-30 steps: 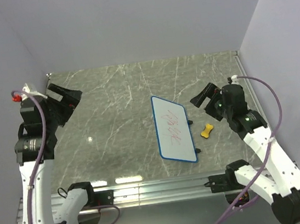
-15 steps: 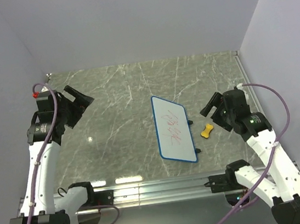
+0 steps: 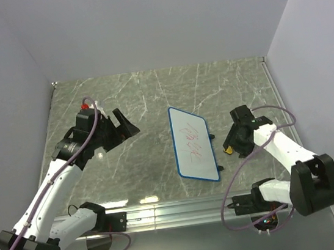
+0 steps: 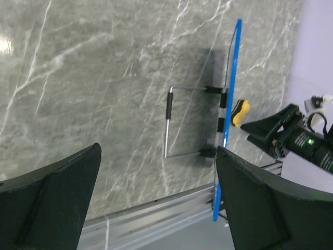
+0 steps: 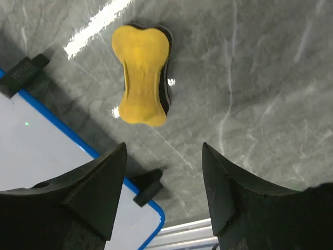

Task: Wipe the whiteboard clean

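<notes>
- The whiteboard (image 3: 195, 158) sits on the counter (image 3: 139, 104), a little right of the middle, long side running away from the arms.
- It has a blue frame and faint red scribbles (image 3: 187, 141) across the middle of the white face.
- It is propped up. In the left wrist view it shows nearly edge-on as a thin blue line, with a wire loop (image 4: 167, 109) on the counter beside it.
- The yellow eraser (image 5: 141, 86) lies on the counter just right of the board, apart from the frame.
- The right gripper (image 5: 164, 151) is low over the counter, right at the eraser. Its jaws are partly apart with nothing between them. The eraser sits just ahead of the fingertips and is not gripped.
- The board's near corner and a small black clip (image 5: 148, 190) on its edge show beside the right gripper's left finger.
- The left gripper (image 4: 158, 148) is above the counter, left of the board and well apart from it. Its jaws are spread wide and hold nothing.
</notes>
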`<act>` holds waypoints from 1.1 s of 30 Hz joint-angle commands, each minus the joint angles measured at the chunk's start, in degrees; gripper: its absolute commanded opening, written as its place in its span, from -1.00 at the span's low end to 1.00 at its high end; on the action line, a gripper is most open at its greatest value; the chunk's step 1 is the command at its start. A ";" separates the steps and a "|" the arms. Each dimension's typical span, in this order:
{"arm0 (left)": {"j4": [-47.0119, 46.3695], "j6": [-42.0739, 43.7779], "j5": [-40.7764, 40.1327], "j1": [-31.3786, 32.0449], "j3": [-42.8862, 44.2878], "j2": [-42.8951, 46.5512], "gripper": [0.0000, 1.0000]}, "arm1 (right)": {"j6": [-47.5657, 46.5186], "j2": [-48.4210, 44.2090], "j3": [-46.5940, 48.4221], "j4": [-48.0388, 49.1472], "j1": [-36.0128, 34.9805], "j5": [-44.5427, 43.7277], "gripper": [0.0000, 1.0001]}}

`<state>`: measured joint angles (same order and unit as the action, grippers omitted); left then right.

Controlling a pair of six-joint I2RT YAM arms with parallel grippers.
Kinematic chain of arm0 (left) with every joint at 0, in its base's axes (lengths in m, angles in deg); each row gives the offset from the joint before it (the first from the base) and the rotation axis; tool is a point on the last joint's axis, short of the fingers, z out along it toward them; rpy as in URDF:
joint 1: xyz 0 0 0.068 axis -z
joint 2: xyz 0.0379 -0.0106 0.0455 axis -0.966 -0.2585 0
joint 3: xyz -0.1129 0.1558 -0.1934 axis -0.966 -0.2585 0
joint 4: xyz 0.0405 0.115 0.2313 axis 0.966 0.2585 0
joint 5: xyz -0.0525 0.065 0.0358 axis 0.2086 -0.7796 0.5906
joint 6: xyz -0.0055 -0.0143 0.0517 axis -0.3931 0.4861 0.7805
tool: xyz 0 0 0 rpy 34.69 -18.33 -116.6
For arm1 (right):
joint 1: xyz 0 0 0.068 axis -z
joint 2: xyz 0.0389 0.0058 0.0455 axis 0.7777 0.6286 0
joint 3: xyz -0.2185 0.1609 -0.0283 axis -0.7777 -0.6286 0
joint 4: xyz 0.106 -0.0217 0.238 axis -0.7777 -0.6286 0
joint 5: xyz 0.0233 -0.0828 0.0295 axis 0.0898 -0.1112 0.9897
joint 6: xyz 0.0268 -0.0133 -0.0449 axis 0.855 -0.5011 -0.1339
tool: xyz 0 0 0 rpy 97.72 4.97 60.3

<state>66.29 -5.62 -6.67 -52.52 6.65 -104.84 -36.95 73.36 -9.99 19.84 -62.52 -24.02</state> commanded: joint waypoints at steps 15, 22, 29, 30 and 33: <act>3.05 2.40 -1.90 1.14 0.39 3.86 0.95 | -2.08 14.89 6.36 7.75 1.00 -6.31 0.16; 3.49 2.05 -2.52 1.14 0.30 4.39 0.95 | -3.66 18.31 6.80 8.27 2.76 -7.98 0.01; 2.44 2.49 -1.03 1.32 -0.14 3.42 0.95 | -4.37 17.62 4.69 8.98 3.12 -7.02 -0.44; 2.27 2.58 -0.94 1.75 -0.31 3.16 0.94 | -4.36 17.27 4.08 8.89 3.03 -6.84 -0.49; 1.74 3.19 -1.46 3.77 0.12 1.40 0.94 | -4.19 15.08 3.37 8.19 3.11 -5.88 -0.76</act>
<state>69.28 -3.96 -8.52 -50.55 5.01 -102.17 -41.05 91.26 -5.60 28.11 -59.79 -29.52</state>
